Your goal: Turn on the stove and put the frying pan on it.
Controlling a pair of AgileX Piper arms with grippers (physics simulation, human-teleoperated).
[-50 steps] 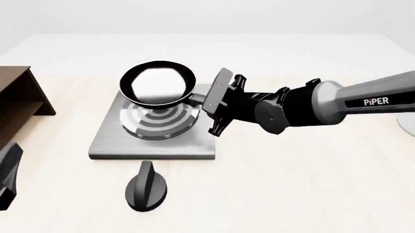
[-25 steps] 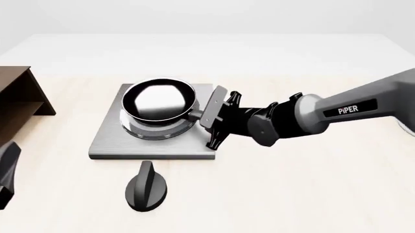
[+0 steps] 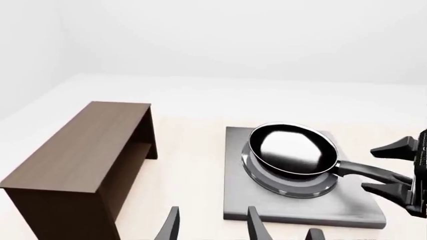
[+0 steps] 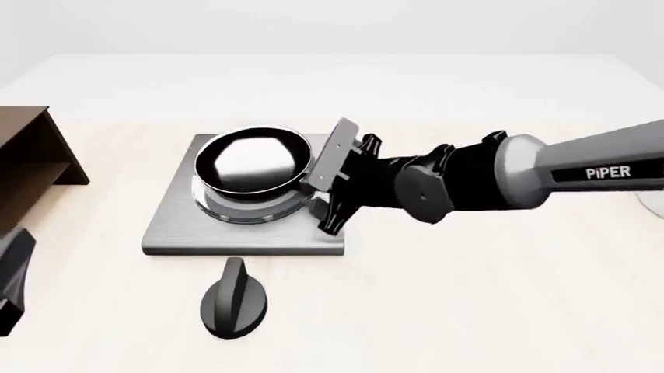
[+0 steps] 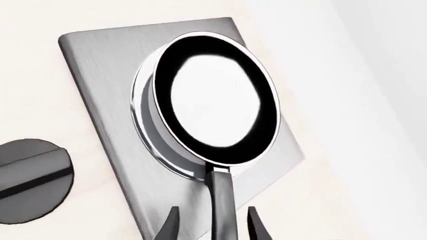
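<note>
Left wrist view
Frying pan (image 3: 291, 151): sits on the stove (image 3: 303, 210), centred over the burner rings, handle pointing toward the right end effector.
Right end effector (image 3: 397, 170): 2 fingers spread on either side of the handle's end; a gap shows on both sides, so it reads as released.
Left end effector (image 3: 212, 227): only 2 fingertips show at the frame edge, apart, nothing between them; released.
Wooden cabinet (image 3: 80, 162): stands well apart from the stove.

Front view
Frying pan (image 4: 253, 163): 1.0 s ago it was held tilted above the far edge of the burner; 0.5 s ago it was down over the rings; now it rests there, level.
Right end effector (image 4: 334, 180): has lifted slightly and rotated since 0.5 s ago, just beside the pan; the handle is hidden behind it.
Stove knob (image 4: 235, 298): upright on the worktop (image 4: 477, 311) in front of the stove (image 4: 171, 227), untouched; its pose matches both earlier frames.
Left end effector (image 4: 11, 280): idle at the frame edge, well away from the knob.

Right wrist view
Pan handle (image 5: 223, 200): runs between the 2 fingers (image 5: 170, 225) with clearance each side; grip let go.
Knob (image 5: 30, 180): near the stove's edge.

Meaning for the task
Judgement: pan placement looks done; whether the stove is on cannot be told from the knob's pose.
</note>
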